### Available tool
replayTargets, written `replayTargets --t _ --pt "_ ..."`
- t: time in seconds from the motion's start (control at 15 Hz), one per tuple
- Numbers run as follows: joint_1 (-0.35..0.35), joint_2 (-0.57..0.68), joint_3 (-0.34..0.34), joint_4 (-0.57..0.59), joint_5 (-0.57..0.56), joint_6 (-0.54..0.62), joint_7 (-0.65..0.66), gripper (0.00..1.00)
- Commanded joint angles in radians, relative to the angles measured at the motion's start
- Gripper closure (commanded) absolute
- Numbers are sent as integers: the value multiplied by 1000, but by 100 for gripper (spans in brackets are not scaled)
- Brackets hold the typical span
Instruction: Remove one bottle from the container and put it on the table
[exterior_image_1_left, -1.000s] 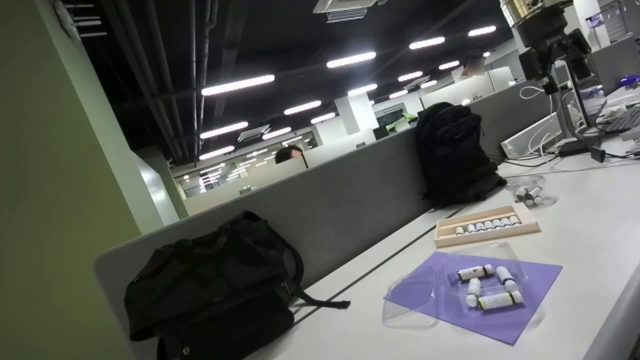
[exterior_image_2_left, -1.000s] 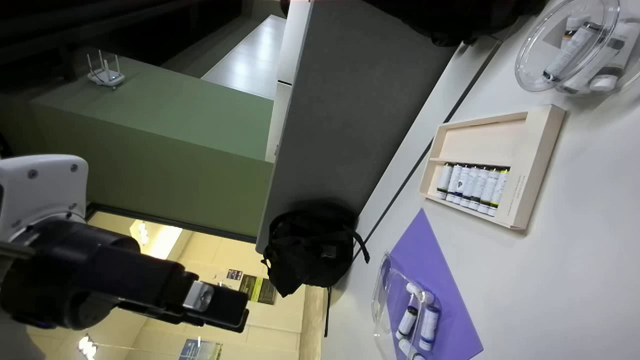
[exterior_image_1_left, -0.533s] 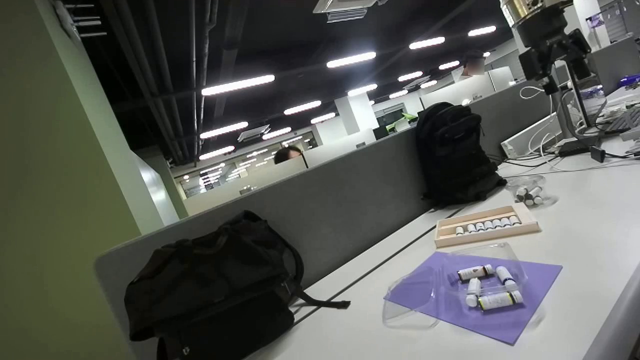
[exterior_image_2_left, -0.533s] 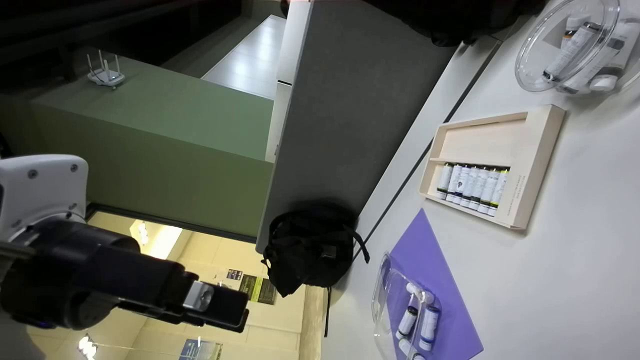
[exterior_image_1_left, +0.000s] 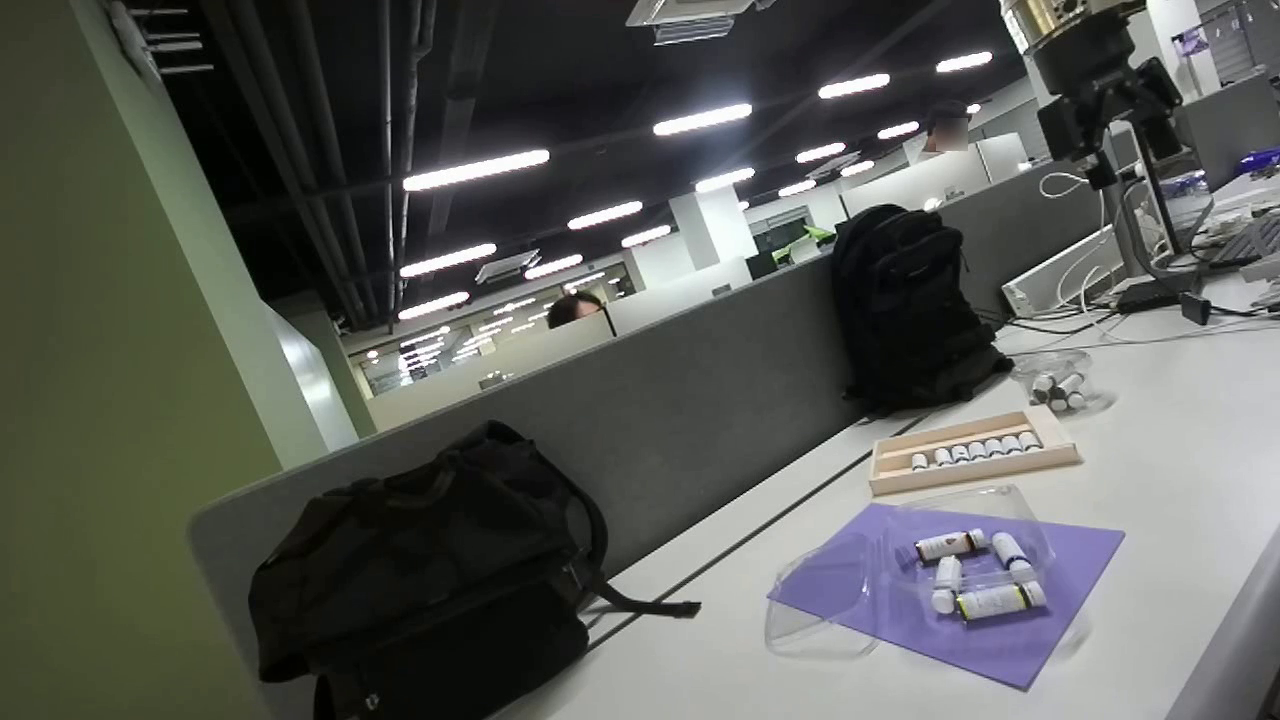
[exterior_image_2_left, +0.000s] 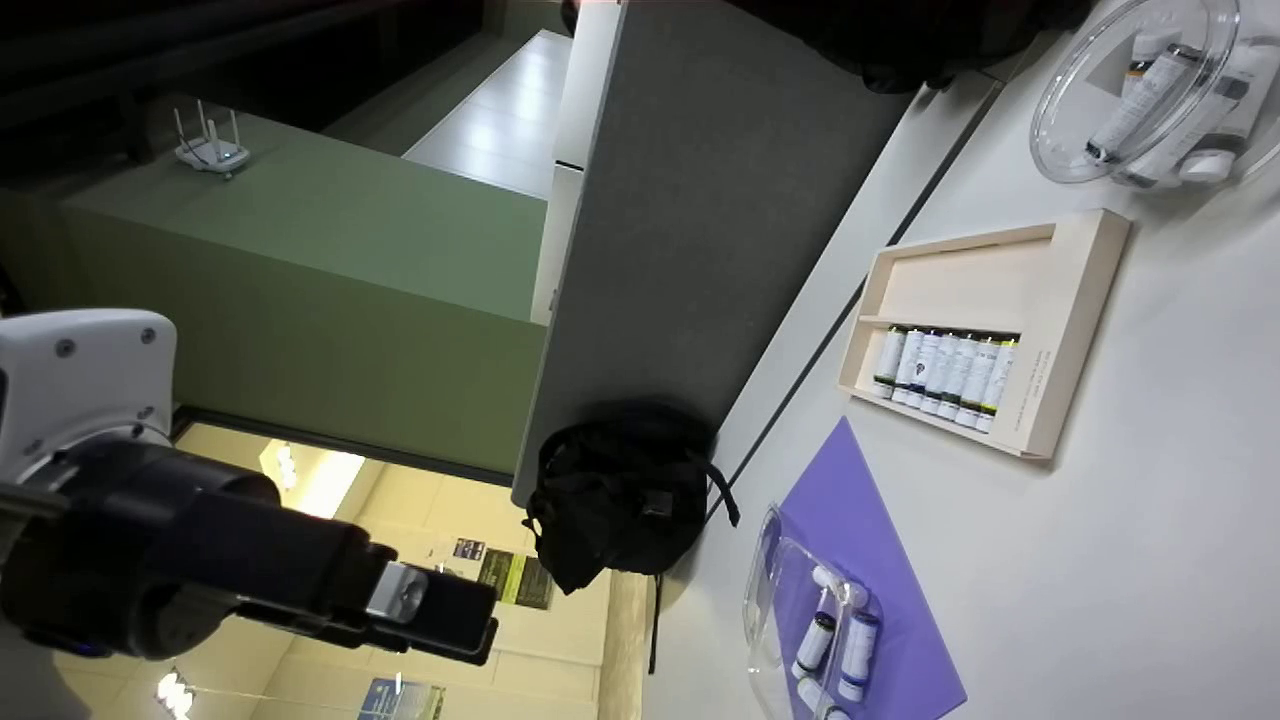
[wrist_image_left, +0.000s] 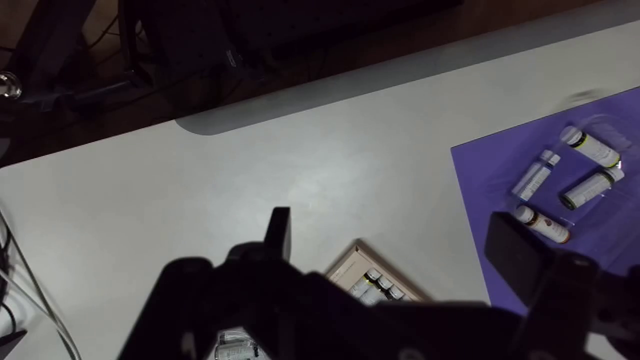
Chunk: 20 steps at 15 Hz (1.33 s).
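My gripper (wrist_image_left: 390, 220) is open and empty, high above the table (wrist_image_left: 200, 190); it also shows in both exterior views (exterior_image_1_left: 1130, 165) (exterior_image_2_left: 480, 632). A clear plastic container (exterior_image_1_left: 1018, 503) with an opened lid holds several small white-labelled bottles (exterior_image_1_left: 1000, 602) on a purple sheet. A pale wooden box (exterior_image_1_left: 1060, 456) holds a row of several bottles (exterior_image_1_left: 978, 451). A second clear container (exterior_image_2_left: 1045, 150) holds more bottles (exterior_image_2_left: 1145, 105). In the wrist view the wooden box (wrist_image_left: 345, 270) shows between the fingers, partly hidden by the gripper. Which container the task means cannot be told.
The purple sheet (exterior_image_1_left: 1060, 620) lies under the nearer clear container. Two black bags (exterior_image_1_left: 430, 570) (exterior_image_1_left: 905, 310) stand against the grey partition (exterior_image_1_left: 720, 370). Cables (wrist_image_left: 35, 280) and a stand lie at the table's far end. The table edge (wrist_image_left: 300, 100) shows in the wrist view.
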<state>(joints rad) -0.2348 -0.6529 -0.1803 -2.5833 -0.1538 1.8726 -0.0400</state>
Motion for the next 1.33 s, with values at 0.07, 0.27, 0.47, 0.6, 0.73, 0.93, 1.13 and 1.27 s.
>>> replayTargets --t 0.07,0.27,0.47,0.6,0.73,0.93,1.13,1.27 --pt "3 0 -3 2 -2 -2 2 0" --pt "13 46 2 19 16 31 24 0" --pt "50 184 29 55 97 185 93 0" --pt "87 307 63 82 158 307 130 0" --pt "126 421 99 118 225 369 180 0" --pt "186 587 172 207 332 380 352 0" --pt "248 704 222 287 429 336 441 0" --pt "252 675 216 235 418 378 397 0"
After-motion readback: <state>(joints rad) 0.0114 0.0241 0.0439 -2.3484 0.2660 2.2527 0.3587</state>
